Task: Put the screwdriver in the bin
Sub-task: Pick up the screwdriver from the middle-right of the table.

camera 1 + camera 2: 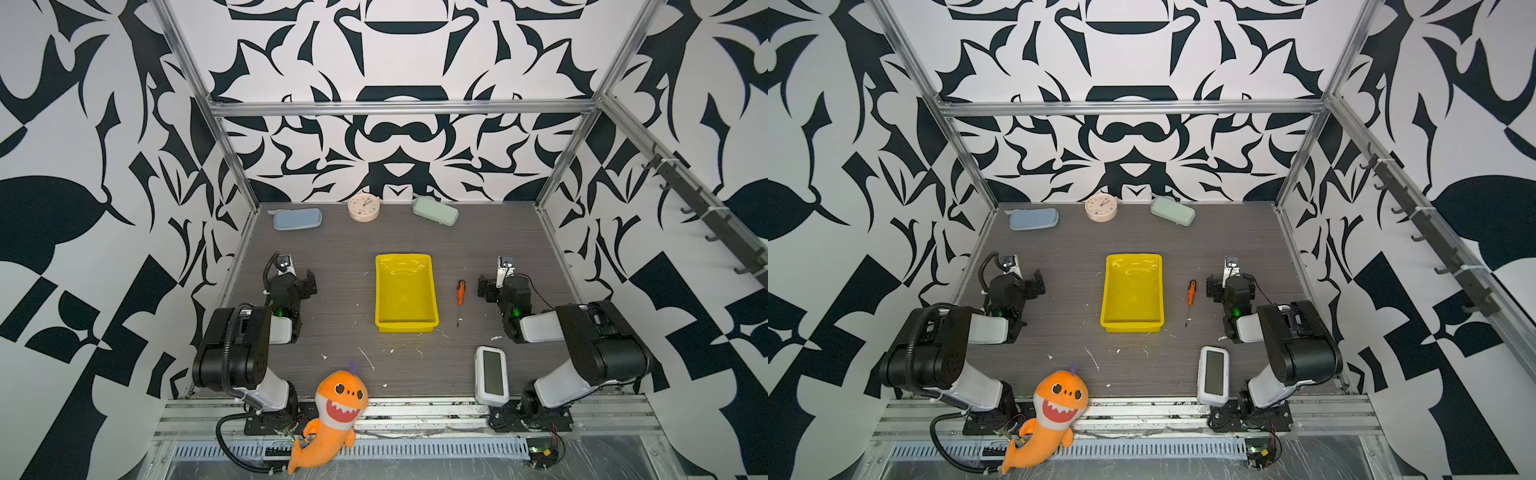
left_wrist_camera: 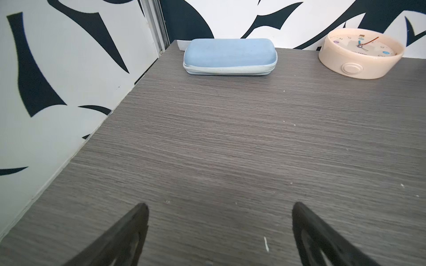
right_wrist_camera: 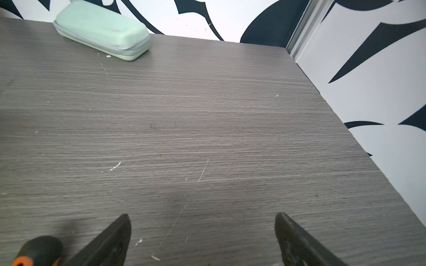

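The screwdriver (image 1: 460, 297) (image 1: 1190, 298) lies flat on the grey table just right of the bin. Its orange handle points to the back and its thin shaft to the front. The yellow bin (image 1: 405, 291) (image 1: 1132, 291) stands mid-table with nothing in it. My right gripper (image 1: 484, 286) (image 3: 201, 216) rests low on the table just right of the screwdriver's handle, open, with bare table between its fingers. The screwdriver's black butt end (image 3: 39, 249) shows beside one finger in the right wrist view. My left gripper (image 1: 309, 282) (image 2: 220, 206) is open and holds nothing, left of the bin.
A pale blue case (image 1: 297, 218), a round pink clock (image 1: 363, 207) and a green case (image 1: 435, 211) line the back wall. A white device with a screen (image 1: 491, 376) stands at the front right. An orange shark plush (image 1: 332, 415) sits at the front edge. Walls close in on three sides.
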Controlling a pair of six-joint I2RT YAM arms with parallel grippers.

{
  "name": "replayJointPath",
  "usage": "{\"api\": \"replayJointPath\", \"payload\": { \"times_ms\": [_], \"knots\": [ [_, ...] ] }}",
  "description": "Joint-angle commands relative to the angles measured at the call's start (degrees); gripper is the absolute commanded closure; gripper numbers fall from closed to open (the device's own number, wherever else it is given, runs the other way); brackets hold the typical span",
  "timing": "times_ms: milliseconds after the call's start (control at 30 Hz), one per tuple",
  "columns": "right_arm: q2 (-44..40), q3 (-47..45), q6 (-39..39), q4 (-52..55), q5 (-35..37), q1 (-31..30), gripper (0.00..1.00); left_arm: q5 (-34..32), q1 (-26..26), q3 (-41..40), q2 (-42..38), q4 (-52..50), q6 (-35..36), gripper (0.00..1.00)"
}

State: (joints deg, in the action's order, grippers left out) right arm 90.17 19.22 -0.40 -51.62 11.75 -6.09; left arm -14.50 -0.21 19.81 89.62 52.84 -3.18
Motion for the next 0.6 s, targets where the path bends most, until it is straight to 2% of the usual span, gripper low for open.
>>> {"api": "replayJointPath", "payload": {
  "times_ms": [0, 567],
  "knots": [
    [-1.0, 1.0, -0.2, -1.1, -0.1, 0.1, 0.0, 0.4, 0.2, 0.7, -0.6, 1.3, -0.5, 0.0],
    [-1.2, 0.5, -0.6, -1.6, -2.3, 0.1, 0.0, 0.2, 0.2, 0.6, -0.5, 1.4, -0.5, 0.0]
  ]
}}
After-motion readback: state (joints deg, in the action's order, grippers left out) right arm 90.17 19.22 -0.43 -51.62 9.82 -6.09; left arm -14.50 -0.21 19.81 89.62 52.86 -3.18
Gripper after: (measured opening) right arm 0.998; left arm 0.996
